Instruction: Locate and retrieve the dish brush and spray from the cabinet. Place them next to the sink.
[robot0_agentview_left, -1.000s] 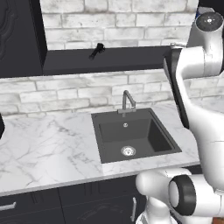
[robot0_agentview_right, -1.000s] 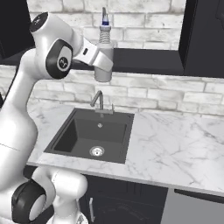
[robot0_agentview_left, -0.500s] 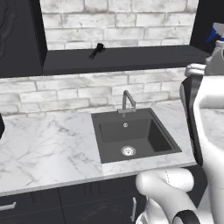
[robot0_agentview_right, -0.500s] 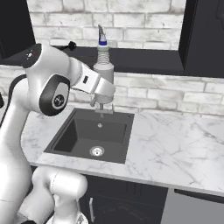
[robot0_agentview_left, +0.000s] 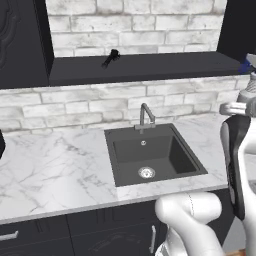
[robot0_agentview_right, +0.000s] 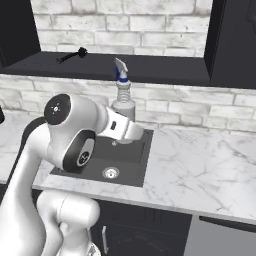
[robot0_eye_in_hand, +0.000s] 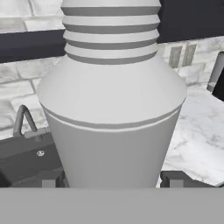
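My gripper (robot0_eye_in_hand: 112, 179) is shut on the spray (robot0_eye_in_hand: 112, 100), a grey bottle held upright by its lower body between both fingertips (robot0_eye_in_hand: 173, 178). In the right base view the spray (robot0_agentview_right: 122, 97), with its blue-and-white nozzle on top, hangs above the sink (robot0_agentview_right: 146, 155) in my gripper (robot0_agentview_right: 124, 131). From the left base view the spray (robot0_agentview_left: 248, 82) sits at the far right edge. The black dish brush (robot0_agentview_left: 111, 57) lies on the shelf board of the cabinet (robot0_agentview_left: 150, 69), up and left of the faucet (robot0_agentview_left: 146, 115). It is the same dish brush (robot0_agentview_right: 72, 55) on the cabinet (robot0_agentview_right: 160, 70) shelf.
White marble counter (robot0_agentview_left: 50, 170) spreads to both sides of the sink (robot0_agentview_left: 120, 172), with a wide stretch of counter (robot0_agentview_right: 205, 170) to its right. A dark object (robot0_agentview_left: 1, 142) stands at the counter's far left edge. Dark fronts with a silver handle (robot0_agentview_left: 152, 239) run below.
The arm has carried the spray down from shelf height to a spot above the sink's right side. The dish brush has stayed on the shelf.
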